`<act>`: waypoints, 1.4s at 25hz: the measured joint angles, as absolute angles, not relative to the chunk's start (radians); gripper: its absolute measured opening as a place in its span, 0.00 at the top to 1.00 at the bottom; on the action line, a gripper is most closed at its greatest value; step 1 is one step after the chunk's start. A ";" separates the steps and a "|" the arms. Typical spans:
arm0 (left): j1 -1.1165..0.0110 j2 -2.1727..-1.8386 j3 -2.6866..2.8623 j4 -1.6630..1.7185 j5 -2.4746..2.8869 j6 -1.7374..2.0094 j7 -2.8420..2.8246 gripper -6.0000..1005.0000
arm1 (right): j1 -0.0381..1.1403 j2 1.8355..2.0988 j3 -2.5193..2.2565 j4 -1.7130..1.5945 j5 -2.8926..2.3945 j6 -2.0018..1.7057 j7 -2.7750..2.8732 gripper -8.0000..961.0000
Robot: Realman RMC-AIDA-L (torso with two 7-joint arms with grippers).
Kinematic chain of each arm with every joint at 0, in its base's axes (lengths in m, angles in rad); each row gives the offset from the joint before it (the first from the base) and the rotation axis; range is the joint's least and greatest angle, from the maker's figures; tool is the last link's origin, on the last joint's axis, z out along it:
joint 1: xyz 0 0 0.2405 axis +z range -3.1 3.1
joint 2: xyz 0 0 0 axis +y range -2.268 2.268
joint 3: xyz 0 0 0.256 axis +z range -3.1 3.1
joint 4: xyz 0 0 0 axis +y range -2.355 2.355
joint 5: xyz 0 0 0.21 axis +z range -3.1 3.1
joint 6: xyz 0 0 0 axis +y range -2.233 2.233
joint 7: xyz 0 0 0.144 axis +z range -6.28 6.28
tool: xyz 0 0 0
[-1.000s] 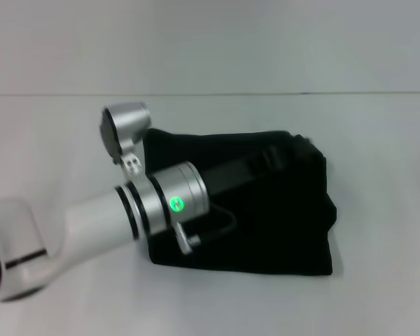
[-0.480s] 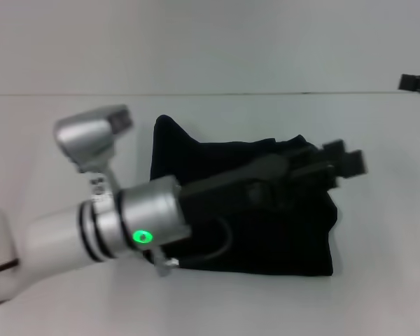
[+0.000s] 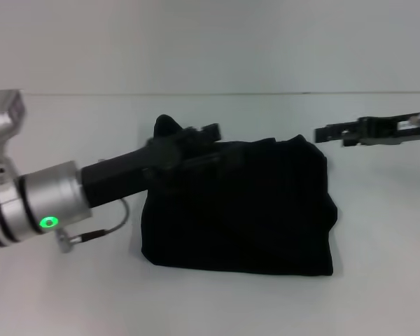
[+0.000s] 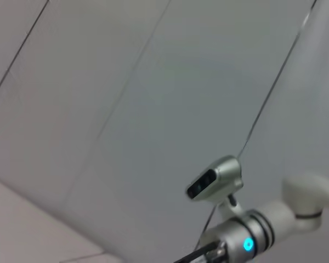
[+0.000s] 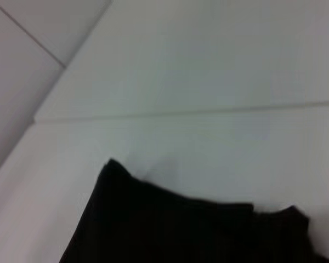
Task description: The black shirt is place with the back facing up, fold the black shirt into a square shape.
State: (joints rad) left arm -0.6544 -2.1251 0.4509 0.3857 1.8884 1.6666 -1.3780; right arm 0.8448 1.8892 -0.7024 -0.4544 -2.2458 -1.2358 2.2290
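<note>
The black shirt (image 3: pixel 252 217) lies on the white table as a folded, roughly square bundle, with no lettering showing. Its far left corner stands up in a small peak. My left gripper (image 3: pixel 208 133) reaches in from the left over the shirt's far left part, just beside that peak. Whether it touches the cloth is unclear. My right gripper (image 3: pixel 320 133) comes in from the right and hovers slanting down by the shirt's far right corner. The right wrist view shows the far edge of the shirt (image 5: pixel 181 230) against the table.
The white table (image 3: pixel 378 280) has bare surface all round the shirt and ends at a pale wall behind. A thin cable (image 3: pixel 101 232) hangs under my left wrist. The left wrist view shows only the wall and my right arm (image 4: pixel 263 230).
My left arm has pulled back to the left, taking its gripper from the shirt's right edge to its far left part. My right gripper has come further in from the right.
</note>
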 joint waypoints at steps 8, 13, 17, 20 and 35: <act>-0.583 -2.095 0.535 0.526 1.909 1.681 -1.326 0.14 | 0.881 1.939 -0.738 -0.380 -2.250 -1.167 2.250 0.05; -0.572 -2.099 0.535 0.552 1.918 1.665 -1.317 0.14 | 0.881 1.956 -0.757 -0.357 -2.251 -1.152 2.274 0.05; -0.573 -2.099 0.534 0.551 1.918 1.653 -1.310 0.14 | 0.879 1.972 -0.766 -0.329 -2.253 -1.120 2.279 0.08; -0.577 -2.098 0.533 0.550 1.918 1.649 -1.310 0.14 | 0.878 1.988 -0.770 -0.325 -2.253 -1.091 2.275 0.12; -0.589 -2.095 0.540 0.543 1.917 1.615 -1.316 0.14 | 0.840 2.035 -0.745 -0.324 -2.134 -1.000 2.192 0.60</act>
